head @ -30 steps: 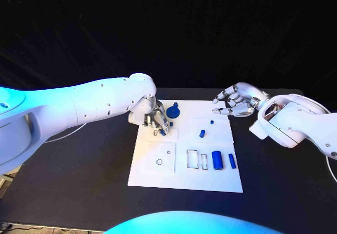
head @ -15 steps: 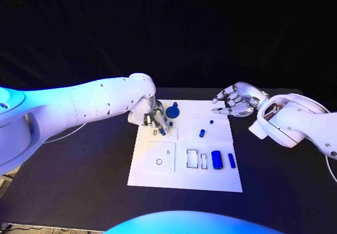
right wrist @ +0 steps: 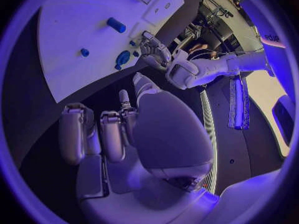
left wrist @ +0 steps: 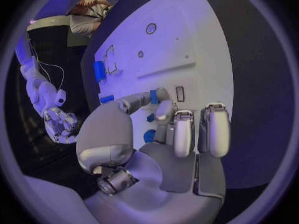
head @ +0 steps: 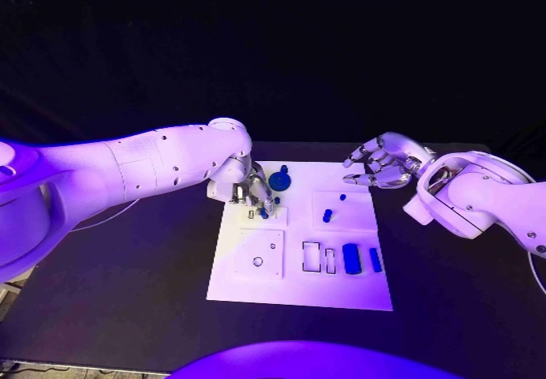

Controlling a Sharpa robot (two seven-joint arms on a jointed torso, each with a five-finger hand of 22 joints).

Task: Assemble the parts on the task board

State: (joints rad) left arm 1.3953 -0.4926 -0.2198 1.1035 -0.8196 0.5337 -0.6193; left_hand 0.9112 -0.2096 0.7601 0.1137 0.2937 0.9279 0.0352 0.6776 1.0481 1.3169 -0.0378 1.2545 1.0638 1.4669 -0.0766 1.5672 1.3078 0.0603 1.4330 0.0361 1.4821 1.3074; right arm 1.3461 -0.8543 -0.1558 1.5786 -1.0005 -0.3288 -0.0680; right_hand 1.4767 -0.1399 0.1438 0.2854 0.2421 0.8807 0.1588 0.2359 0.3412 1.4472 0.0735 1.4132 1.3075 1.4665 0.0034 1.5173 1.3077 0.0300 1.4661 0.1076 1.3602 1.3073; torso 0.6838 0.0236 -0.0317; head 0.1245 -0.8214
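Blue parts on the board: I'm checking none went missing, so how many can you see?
7: disc-shaped part beside the left hand; two small pieces under its fingers; small one; short one; two bars. The hand may hide more.

Two glossy white arms, smooth rounded shells, small dark screw dots along left arm (head: 136, 170) casing. Right arm (head: 484, 201) has bulbous white wrist housing with a dark seam. Left hand (head: 248, 189) and right hand (head: 381, 162) are silver metal, segmented fingers with pale rounded pads (left wrist: 184, 134).
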